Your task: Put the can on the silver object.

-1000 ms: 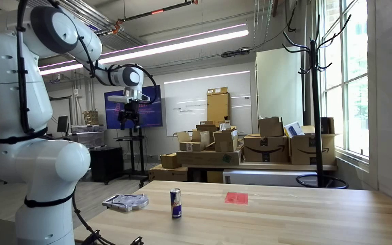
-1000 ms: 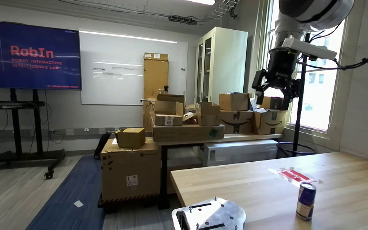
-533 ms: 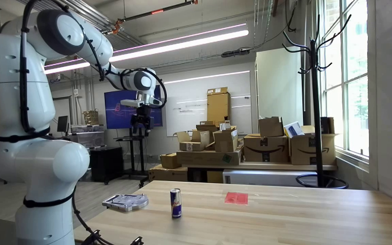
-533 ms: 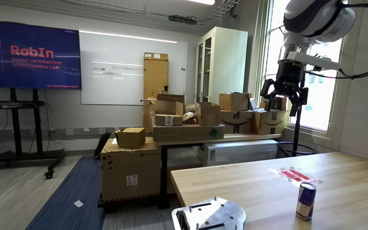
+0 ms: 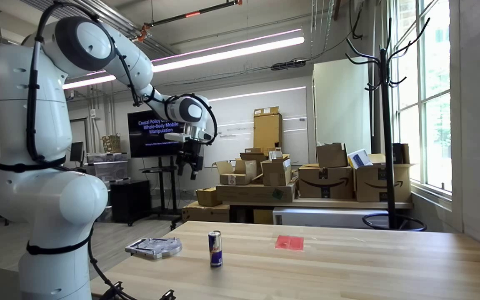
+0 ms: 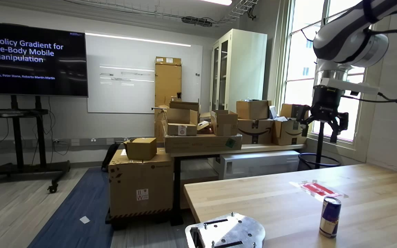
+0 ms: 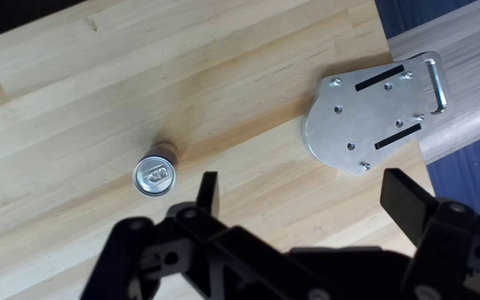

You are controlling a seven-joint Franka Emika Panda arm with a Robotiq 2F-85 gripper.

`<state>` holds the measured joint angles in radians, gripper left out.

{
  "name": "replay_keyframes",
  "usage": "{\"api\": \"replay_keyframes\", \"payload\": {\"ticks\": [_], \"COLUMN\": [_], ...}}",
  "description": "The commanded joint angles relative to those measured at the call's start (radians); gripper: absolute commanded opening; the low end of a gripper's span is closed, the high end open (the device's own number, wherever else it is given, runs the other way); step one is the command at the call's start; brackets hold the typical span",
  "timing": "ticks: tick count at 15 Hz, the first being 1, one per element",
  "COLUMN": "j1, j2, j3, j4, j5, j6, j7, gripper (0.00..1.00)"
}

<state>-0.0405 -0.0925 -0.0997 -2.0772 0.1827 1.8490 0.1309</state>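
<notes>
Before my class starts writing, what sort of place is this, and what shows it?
Probably a robotics lab: it has a Franka Panda arm, a large display reading "Whole-Body Mobile Manipulation", and a wall whiteboard.

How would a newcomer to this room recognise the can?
Find the wooden table. In both exterior views, the can stands right of the silver plate. Slim and blue, it is upright, while the plate and the red sheet lie flat.

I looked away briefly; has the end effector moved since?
Yes: the end effector has shifted down and rightward in an exterior view, judged against the screen.
</notes>
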Motion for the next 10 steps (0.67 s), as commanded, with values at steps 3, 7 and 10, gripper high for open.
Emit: {"api": "replay_keyframes", "payload": {"ticks": [3, 7, 10], "j1": [-0.057, -0.075, -0.089], "j2": [0.035, 0.06, 0.09], "j3": [-0.036, -0.052, -0.063], "j4": [-0.067, -0.114, -0.138], "j5": [-0.007, -0.027, -0.064], "j6": [0.049, 0.141, 0.219], "j7": [-0.02, -0.003, 0.013], "gripper": [1.0, 1.0, 1.0]}}
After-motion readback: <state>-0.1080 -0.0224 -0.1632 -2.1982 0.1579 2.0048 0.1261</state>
